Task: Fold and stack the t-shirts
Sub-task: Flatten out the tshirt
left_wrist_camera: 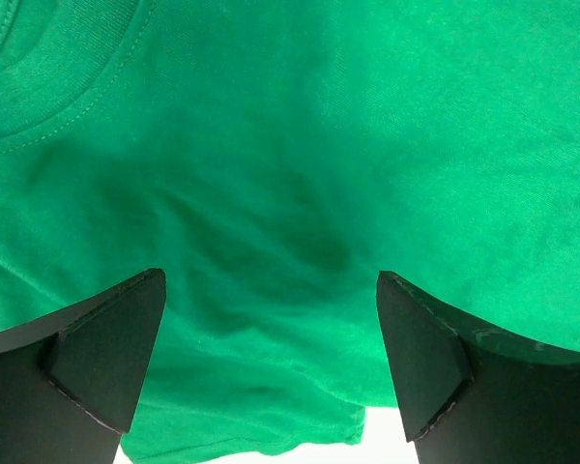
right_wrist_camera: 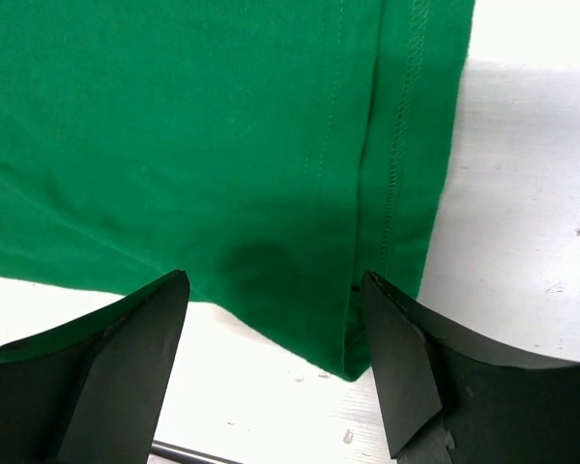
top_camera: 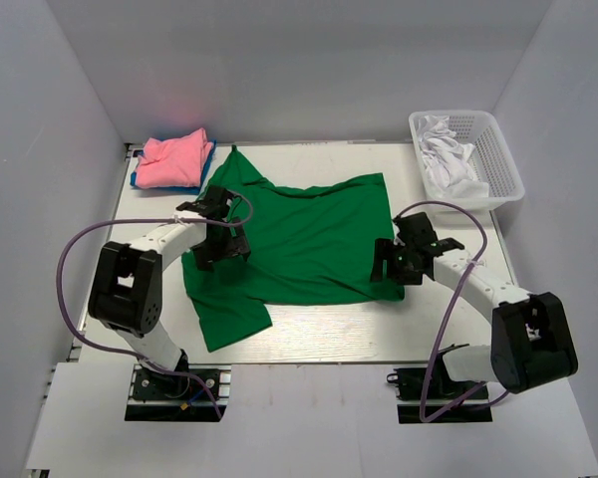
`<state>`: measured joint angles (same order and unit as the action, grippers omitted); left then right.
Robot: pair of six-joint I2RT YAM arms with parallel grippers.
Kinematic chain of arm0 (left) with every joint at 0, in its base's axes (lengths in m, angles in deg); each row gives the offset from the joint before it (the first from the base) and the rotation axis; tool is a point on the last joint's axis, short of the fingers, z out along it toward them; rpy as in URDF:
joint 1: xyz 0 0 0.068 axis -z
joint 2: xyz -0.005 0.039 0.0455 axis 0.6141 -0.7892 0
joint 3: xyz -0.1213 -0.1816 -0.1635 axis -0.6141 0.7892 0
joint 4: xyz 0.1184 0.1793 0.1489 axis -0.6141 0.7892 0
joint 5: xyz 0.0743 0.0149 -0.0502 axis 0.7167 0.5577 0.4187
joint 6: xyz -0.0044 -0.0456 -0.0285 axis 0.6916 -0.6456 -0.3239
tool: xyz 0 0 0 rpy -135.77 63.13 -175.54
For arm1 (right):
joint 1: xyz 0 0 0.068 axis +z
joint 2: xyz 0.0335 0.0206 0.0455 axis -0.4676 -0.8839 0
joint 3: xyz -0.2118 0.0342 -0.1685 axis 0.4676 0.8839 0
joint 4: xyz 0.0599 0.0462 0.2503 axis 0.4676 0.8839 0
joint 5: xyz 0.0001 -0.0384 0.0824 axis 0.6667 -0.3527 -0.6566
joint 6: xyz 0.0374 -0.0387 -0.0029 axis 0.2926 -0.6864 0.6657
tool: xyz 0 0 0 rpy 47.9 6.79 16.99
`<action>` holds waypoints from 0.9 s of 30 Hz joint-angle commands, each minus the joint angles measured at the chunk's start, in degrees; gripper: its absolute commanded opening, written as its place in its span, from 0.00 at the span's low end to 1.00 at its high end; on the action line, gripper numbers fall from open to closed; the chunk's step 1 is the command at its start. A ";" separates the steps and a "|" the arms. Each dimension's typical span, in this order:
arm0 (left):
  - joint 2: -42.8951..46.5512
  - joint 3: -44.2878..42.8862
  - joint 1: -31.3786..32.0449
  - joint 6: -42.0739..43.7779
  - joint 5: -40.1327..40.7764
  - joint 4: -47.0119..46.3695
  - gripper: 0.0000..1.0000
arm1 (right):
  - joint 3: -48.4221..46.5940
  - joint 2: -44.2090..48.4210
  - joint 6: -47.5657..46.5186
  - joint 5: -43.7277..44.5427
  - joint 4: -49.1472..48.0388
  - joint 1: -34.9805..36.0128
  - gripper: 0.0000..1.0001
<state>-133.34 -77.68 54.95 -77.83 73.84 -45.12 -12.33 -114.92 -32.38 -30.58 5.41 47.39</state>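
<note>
A bright green t-shirt (top_camera: 309, 239) lies spread across the middle of the table, one sleeve pointing toward the near left. My left gripper (top_camera: 219, 249) hovers open over its left part; in the left wrist view green cloth (left_wrist_camera: 290, 145) fills the space between the spread fingers (left_wrist_camera: 271, 277). My right gripper (top_camera: 387, 261) stands open at the shirt's near right corner, and the hemmed corner (right_wrist_camera: 367, 290) lies between its jaws (right_wrist_camera: 275, 277) without being pinched. A folded pink t-shirt (top_camera: 174, 159) rests on a blue one (top_camera: 140, 181) at the back left.
A white mesh basket (top_camera: 508, 169) at the back right holds crumpled white cloth (top_camera: 448, 159). White walls close in the table on the left, right and back. Bare tabletop (right_wrist_camera: 522, 242) shows to the right of the shirt's hem.
</note>
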 commanded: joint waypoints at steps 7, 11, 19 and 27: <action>-0.29 1.26 0.26 -0.45 0.62 -0.71 1.00 | 0.38 -2.08 -0.81 2.19 4.41 -0.17 0.72; -0.82 1.27 0.26 -0.45 0.63 -0.71 1.00 | 0.03 -0.42 -0.80 4.74 7.65 -0.17 0.72; -1.87 1.79 0.26 -0.98 1.15 -0.71 1.00 | 2.93 0.39 -2.39 -6.67 4.59 0.18 0.59; -1.88 2.32 0.26 -1.51 2.29 -0.71 1.00 | -1.89 0.73 -1.25 -2.66 6.34 -0.08 0.00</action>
<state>-135.70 -76.09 54.95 -78.55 74.49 -45.67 -10.25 -115.09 -34.13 -34.75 11.45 47.41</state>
